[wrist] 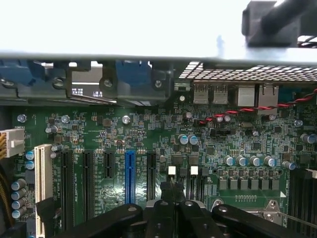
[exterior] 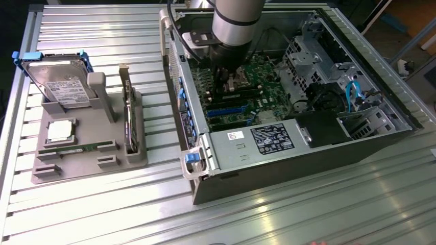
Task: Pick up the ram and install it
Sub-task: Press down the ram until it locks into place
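Green ram lies along your grey tray's front edge, beside the hard drive and upright card. Your gripper, closed and empty, sits inside the computer case; your wrist view adds a blue slot.

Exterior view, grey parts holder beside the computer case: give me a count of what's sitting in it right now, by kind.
In the grey parts holder:
hard drive: 1
processor chip: 1
ram stick: 1
expansion card: 1
Total: 4
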Robot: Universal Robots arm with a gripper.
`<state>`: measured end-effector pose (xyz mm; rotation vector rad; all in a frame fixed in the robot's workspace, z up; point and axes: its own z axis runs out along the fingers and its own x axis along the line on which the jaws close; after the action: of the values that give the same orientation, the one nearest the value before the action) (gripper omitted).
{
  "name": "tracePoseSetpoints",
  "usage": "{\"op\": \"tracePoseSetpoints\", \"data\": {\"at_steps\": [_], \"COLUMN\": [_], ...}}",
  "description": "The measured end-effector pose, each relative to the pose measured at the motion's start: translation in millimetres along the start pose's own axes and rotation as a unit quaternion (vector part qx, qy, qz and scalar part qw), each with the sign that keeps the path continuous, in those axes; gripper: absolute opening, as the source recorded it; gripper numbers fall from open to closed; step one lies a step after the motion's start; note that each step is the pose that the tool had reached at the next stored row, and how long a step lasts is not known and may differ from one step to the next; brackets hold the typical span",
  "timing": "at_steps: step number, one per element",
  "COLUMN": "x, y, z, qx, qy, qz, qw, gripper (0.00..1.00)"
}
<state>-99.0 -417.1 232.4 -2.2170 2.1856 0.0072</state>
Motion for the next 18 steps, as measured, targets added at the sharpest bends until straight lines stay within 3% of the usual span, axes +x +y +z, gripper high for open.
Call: {"op": "tracePoseSetpoints", "data": {"at_steps": [9,11,13,14,18], "x": [1.8,1.2,0.6,0.3,0.0], "y": [0.0,-0.4,-0.9,-1.1,-1.2], "z": [1.3,-25.1,-52.0,-62.7,-70.6], "qx": [0.0003,0.0,-0.0001,-0.0001,-0.0002], "qy": [-0.0003,0.0022,0.0084,0.01,0.0116], "qz": [0.0,0.0,0.0,0.0,0.0], "qw": [1.0,1.0,1.0,0.9999,0.9999], "gripper": [0.11,0.11,0.11,0.11,0.11]}}
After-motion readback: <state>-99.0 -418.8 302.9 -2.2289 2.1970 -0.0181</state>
